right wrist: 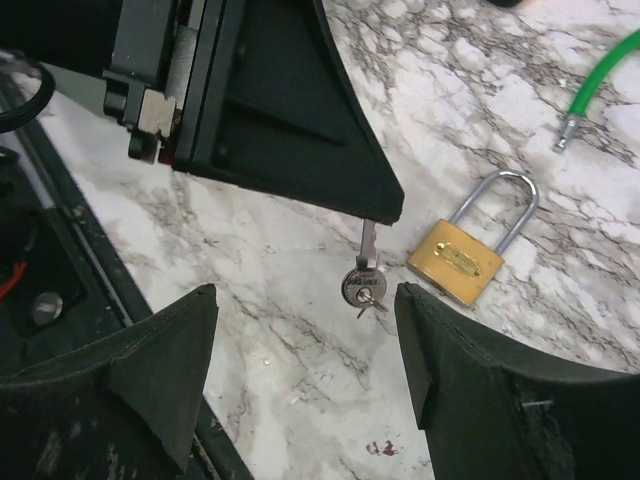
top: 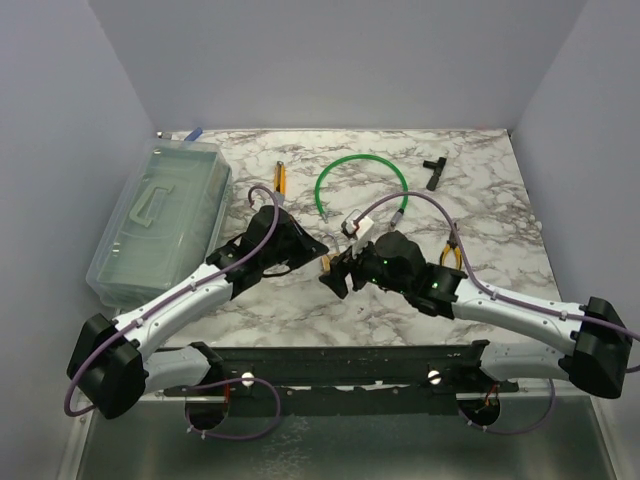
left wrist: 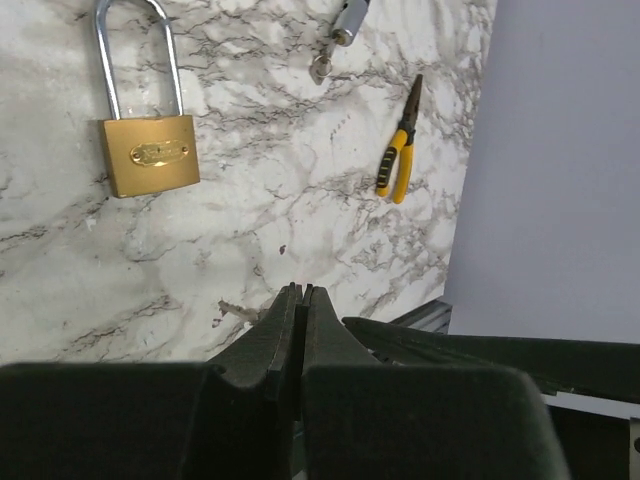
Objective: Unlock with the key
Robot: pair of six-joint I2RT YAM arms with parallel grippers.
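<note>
From my screen the table [top: 480,190] was white marble veined grey. The padlock [right wrist: 455,263] was brass-gold with a silvery shackle, and the key [right wrist: 366,280] at its nine o'clock was dull grey. The pliers [left wrist: 397,165] had yellow-and-black handles. At the table's twelve o'clock the cable [top: 361,155] was green, and at ten the box [top: 160,220] was translucent pale green.

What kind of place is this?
Probably a robot practice bench: two robot arms bolted to a marble-look table, plain grey walls around it, and a padlock, pliers and clear plastic box laid out.
</note>
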